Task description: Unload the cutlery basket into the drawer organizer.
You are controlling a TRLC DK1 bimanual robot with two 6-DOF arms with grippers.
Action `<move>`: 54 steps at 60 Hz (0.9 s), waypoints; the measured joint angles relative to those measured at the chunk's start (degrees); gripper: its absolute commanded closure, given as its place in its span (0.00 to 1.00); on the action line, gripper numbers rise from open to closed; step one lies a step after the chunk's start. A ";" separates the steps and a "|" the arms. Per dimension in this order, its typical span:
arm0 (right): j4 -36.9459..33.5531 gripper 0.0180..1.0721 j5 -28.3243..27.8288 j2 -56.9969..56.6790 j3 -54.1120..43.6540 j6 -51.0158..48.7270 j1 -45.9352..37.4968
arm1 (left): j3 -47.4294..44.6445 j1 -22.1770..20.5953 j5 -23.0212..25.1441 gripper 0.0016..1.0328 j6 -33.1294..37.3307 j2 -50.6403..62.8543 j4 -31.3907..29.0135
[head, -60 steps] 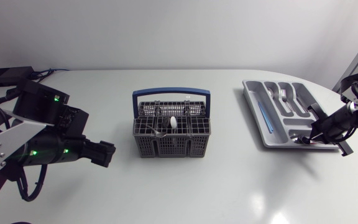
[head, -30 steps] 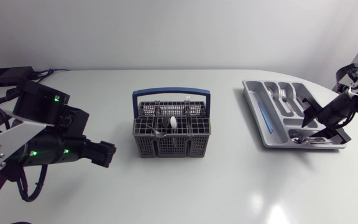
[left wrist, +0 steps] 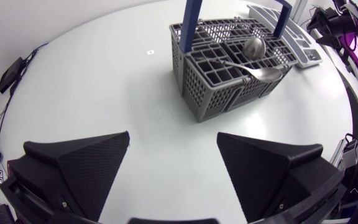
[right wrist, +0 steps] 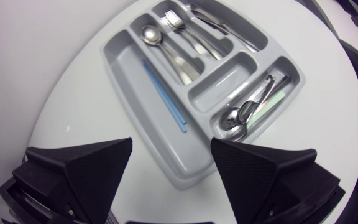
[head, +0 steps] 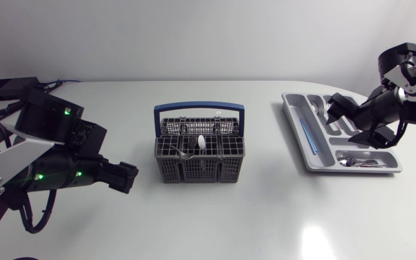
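The grey cutlery basket (head: 199,153) with a blue handle stands mid-table, with a spoon (head: 201,142) upright in it and another lying across its top. In the left wrist view the basket (left wrist: 229,62) and its spoon (left wrist: 261,72) lie ahead of my open, empty left gripper (left wrist: 173,155) (head: 125,177), which hangs left of the basket. The grey drawer organizer (head: 290,115) lies at the right. My right gripper (head: 340,119) hovers open and empty above it. Beneath that gripper (right wrist: 169,168), the organizer (right wrist: 129,74) holds a spoon, forks, knives, a blue stick (right wrist: 165,96) and small spoons (right wrist: 247,112).
A black box (head: 6,88) with cables sits at the table's far left corner. The organizer lies close to the table's rounded right edge. Bare white tabletop stretches between basket and organizer and along the front.
My right gripper has opened, risen from the organizer's near end and drawn back over its middle. Cutlery now lies in that end compartment. The left arm has barely moved.
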 measured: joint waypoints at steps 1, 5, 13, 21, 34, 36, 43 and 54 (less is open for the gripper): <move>0.37 0.10 0.02 -0.61 -0.50 -0.31 0.55 | 0.09 0.00 -0.02 0.05 0.00 0.00 0.00; 2.01 0.10 0.11 -3.50 -2.78 -1.01 2.86 | 1.22 -0.20 -0.02 0.05 0.02 0.00 0.00; 4.72 0.10 0.13 -10.47 -6.93 -1.84 7.43 | 3.17 -1.81 -0.07 0.05 0.04 0.07 0.00; 5.14 0.10 0.11 -15.67 -8.85 -1.86 12.87 | 5.14 -4.44 -0.72 0.05 0.22 1.49 0.48; 9.25 0.10 -6.36 -19.08 -11.85 -3.04 17.84 | 6.51 -10.29 -1.07 0.05 1.79 4.61 2.36; 11.02 0.10 -9.01 -19.32 -12.76 -3.19 17.79 | 6.49 -11.19 -1.14 0.05 2.21 4.87 3.02; 14.40 0.07 -16.96 -19.65 -15.41 -5.07 17.33 | 6.49 -13.42 -1.33 0.04 4.59 6.10 5.92; 15.28 0.05 -19.89 -20.04 -16.68 -11.50 18.14 | 6.47 -16.98 -4.37 0.04 9.62 7.10 12.09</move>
